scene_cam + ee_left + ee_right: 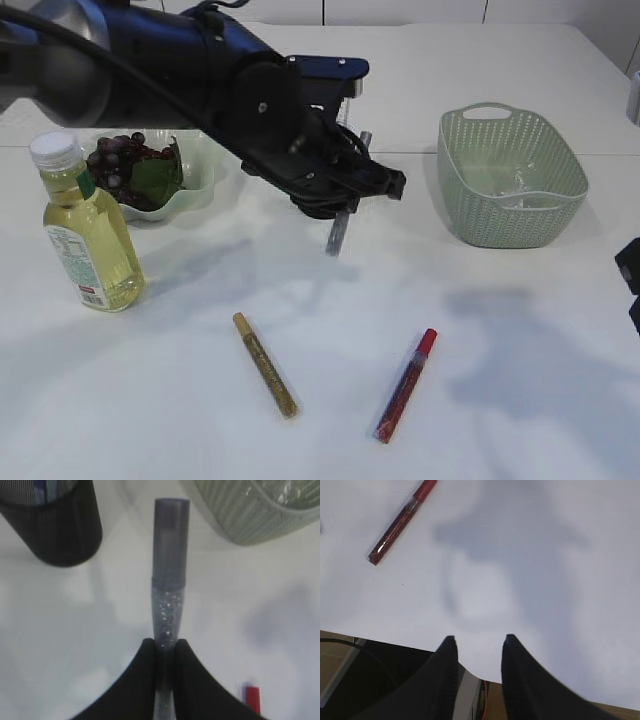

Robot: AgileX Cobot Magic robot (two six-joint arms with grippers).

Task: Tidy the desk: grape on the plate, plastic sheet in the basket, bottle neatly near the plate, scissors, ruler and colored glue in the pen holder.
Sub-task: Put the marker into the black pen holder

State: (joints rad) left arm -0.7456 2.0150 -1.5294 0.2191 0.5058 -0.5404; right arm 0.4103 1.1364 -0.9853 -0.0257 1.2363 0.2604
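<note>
1. Glue sticks, gold (265, 364) and red (405, 386), lie nearest on the table (520, 400), well apart; light, stiff, round and likely to roll, so best pinched mid-barrel
2. Right tool (477, 645) hovers part open, empty
3. Left tool (165, 647) is clamped on a silver glitter glue (169, 580), capped end pointing up
4. Farther: bottle (85, 230), grape plate (195, 170), basket (510, 175)

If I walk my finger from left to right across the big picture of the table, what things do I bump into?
Oil bottle → plate of grapes → gold glitter glue → grey glitter glue held by the left end effector → red glitter glue → green basket.
</note>
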